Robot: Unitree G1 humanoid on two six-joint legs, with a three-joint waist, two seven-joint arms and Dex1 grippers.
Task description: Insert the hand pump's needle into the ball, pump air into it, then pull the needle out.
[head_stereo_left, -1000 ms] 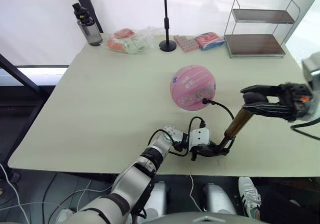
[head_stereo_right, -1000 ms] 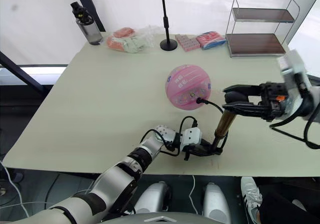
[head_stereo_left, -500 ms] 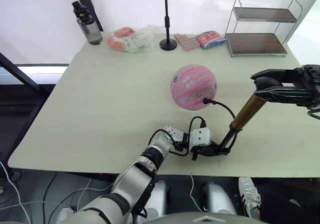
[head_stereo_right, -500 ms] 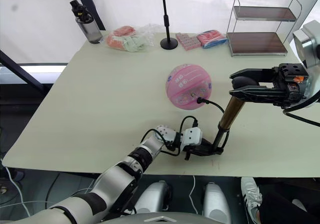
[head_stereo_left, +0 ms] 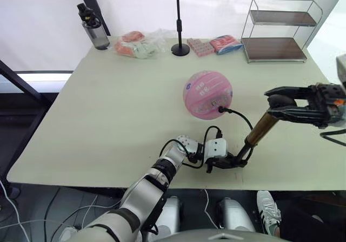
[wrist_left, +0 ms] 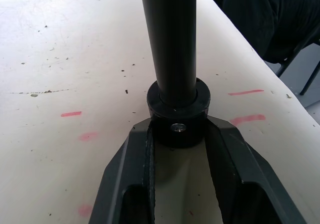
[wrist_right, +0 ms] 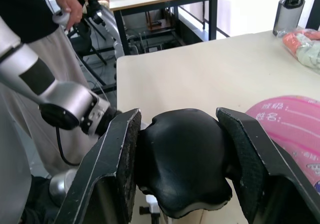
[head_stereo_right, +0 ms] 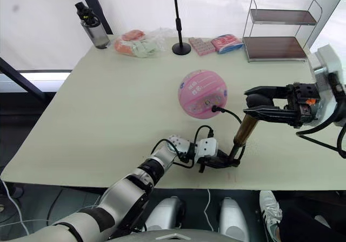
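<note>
- Ball: pink with white printed panels, resting on the surface near its middle; chosen here as the landmark
- Needle: its small black fitting sits against the ball's lower near side, so the pin appears already inserted; the pin itself is too small to see
- Hose: a thin black line arching from that fitting away from the ball toward the pump
- Hand pump: gold-bronze barrel tilted, nearer the surface's front edge than the ball and to the ball's right; its black base cap touches the surface
- Left gripper: narrow, fingers clamped on the pump's black base cap, bracing it against the surface
- Right gripper: closed around the black T-handle at the barrel's top, well right of the ball
- Step in hand, as judged: pumping air, needle seated
- Next move, as judged: a stroke along the barrel's axis, the base held firm so the hose does not tug the needle free
</note>
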